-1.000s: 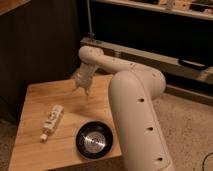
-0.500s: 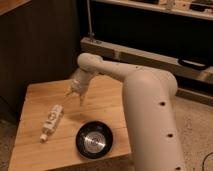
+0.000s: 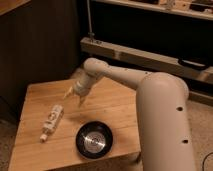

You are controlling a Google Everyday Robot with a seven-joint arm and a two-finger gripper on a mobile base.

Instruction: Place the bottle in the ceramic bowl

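Note:
The slim cream bottle (image 3: 51,121) lies on its side on the left part of the wooden table (image 3: 115,107), cap end towards the front. The glossy black ceramic bowl (image 3: 94,139) with a shiny grey inside stands near the table's front edge, to the right of the bottle. My gripper (image 3: 75,96) hangs over the table's middle, up and to the right of the bottle and apart from it. Its fingers are spread open with nothing between them.
My white arm (image 3: 160,115) reaches in from the right and covers the table's right side. Behind the table stand a dark wall panel and a low metal shelf rail (image 3: 145,55). The floor (image 3: 10,135) drops away left of the table.
The gripper has moved slightly towards the bottle's end of the table. Bottle and bowl have stayed where they were.

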